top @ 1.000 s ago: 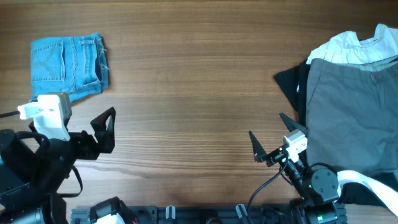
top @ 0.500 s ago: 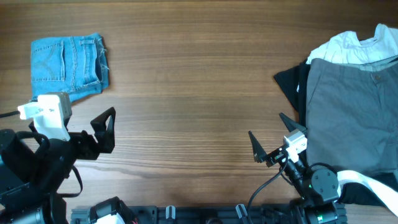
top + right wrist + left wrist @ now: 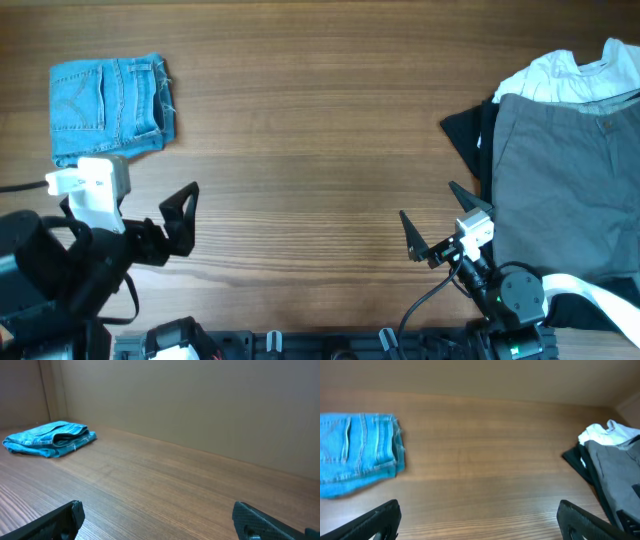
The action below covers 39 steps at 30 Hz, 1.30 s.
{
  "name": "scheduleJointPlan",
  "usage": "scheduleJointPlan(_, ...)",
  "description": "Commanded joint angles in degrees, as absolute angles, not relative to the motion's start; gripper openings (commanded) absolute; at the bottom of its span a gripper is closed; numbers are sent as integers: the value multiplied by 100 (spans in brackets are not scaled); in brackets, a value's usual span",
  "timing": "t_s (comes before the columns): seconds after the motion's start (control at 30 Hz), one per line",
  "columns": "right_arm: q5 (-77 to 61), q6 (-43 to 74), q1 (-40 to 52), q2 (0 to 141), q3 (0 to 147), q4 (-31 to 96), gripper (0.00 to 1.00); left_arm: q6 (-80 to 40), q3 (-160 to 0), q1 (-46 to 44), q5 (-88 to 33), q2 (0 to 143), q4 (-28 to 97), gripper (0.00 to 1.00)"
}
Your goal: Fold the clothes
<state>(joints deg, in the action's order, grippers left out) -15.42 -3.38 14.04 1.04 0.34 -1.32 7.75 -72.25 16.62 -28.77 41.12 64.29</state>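
The light-blue denim jeans point(image 3: 108, 108) lie folded in a compact rectangle at the far left of the table; they also show in the left wrist view point(image 3: 357, 452) and the right wrist view point(image 3: 50, 438). Grey trousers point(image 3: 565, 180) lie spread at the right over a black garment point(image 3: 467, 132), with a white top point(image 3: 570, 75) behind them; this pile shows in the left wrist view point(image 3: 612, 462). My left gripper point(image 3: 182, 215) is open and empty, below and right of the jeans. My right gripper point(image 3: 432, 222) is open and empty, just left of the grey trousers.
The wooden table point(image 3: 320, 130) runs between the jeans and the pile. A white strap point(image 3: 590, 295) lies by the right arm's base at the front right. A beige wall stands behind the table in the wrist views.
My left arm has shifted a little to the right and toward the front edge, still open and empty. The right arm and the clothes have not moved.
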Motion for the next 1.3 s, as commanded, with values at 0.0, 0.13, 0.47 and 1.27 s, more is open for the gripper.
scheduleJointPlan(0.0,-1638,-434,1376,27,30,-148,100,880,-6792,1140,-2569,3723,5734,100)
scheduleJointPlan(0.13,-1638,-436,1376,27,30,-148,100,803,-5811,777,-2491,3133,4357,100)
scheduleJointPlan(0.47,-1636,-436,1376,27,30,-148,100,-200,-3326,685,-2025,1321,2655,100)
scheduleJointPlan(1.27,-1638,-434,1376,27,30,-148,100,-967,-34,235,-1575,19,283,100)
